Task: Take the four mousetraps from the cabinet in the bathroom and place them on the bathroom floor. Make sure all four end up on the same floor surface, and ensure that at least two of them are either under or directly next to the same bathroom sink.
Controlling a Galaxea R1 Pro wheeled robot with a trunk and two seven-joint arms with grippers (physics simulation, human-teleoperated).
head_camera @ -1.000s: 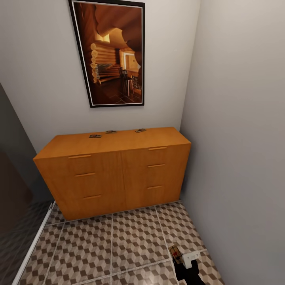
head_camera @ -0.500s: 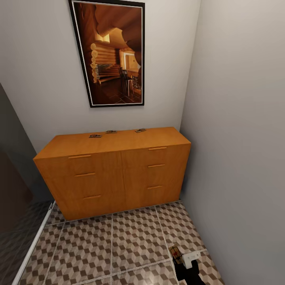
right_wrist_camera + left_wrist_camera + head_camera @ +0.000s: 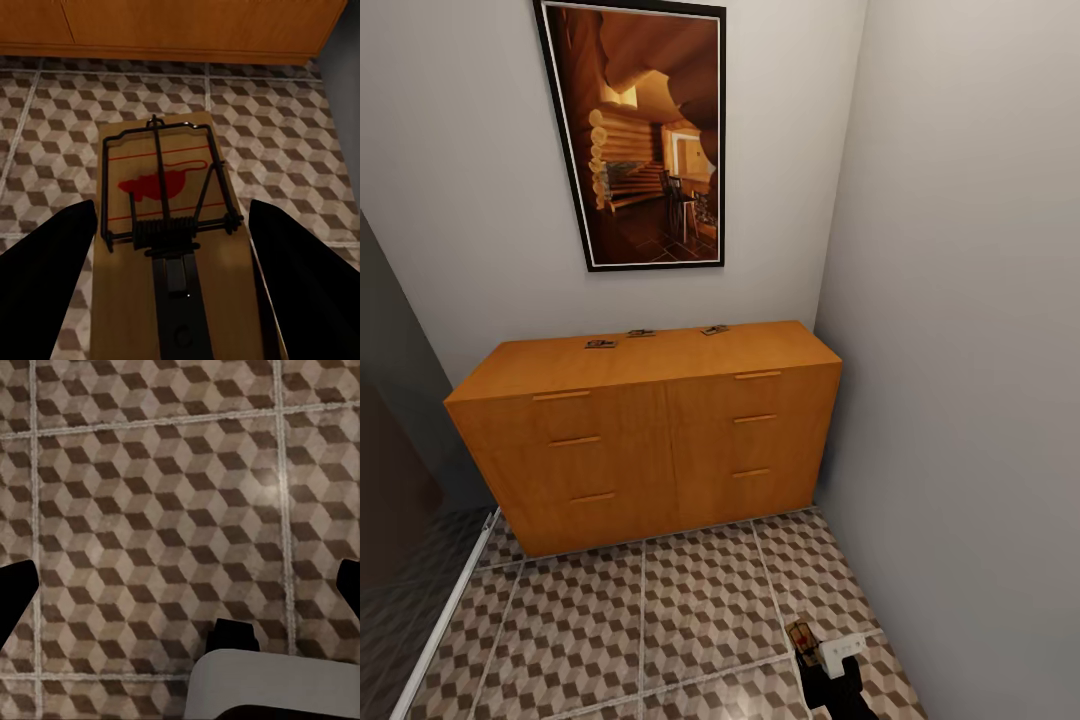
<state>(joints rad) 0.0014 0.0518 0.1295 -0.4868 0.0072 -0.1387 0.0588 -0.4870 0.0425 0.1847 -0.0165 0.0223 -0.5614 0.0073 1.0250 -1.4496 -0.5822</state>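
Head view: orange-brown wooden cabinet point(image 3: 650, 430), flat top, smooth drawer fronts with slim bar handles, set against a pale wall in a narrow corner; three mousetraps on its top near the back edge, left one point(image 3: 600, 344), middle one point(image 3: 641, 332), right one point(image 3: 714, 329), each a tiny flat board with dark wire. Framed picture point(image 3: 640, 130) in a black frame hangs above, showing a log interior. Bathroom floor point(image 3: 660, 620) is square tiles with a brown, beige and white cube print and pale grout; a darker floor strip sits at the left behind a white rail. Right gripper point(image 3: 822, 650), black with a white part, low over the tiles near the right wall, with a fourth mousetrap point(image 3: 803, 640) at its tip. Left wrist view: cube-pattern tiles and grout lines, left gripper point(image 3: 180, 592) with dark fingers point(image 3: 15, 600) spread wide apart, nothing between them. Right wrist view: wooden trap board with red print, wire bar and coil spring, lying between the dark fingers point(image 3: 45, 277); cannot tell if they clamp it; cabinet base behind
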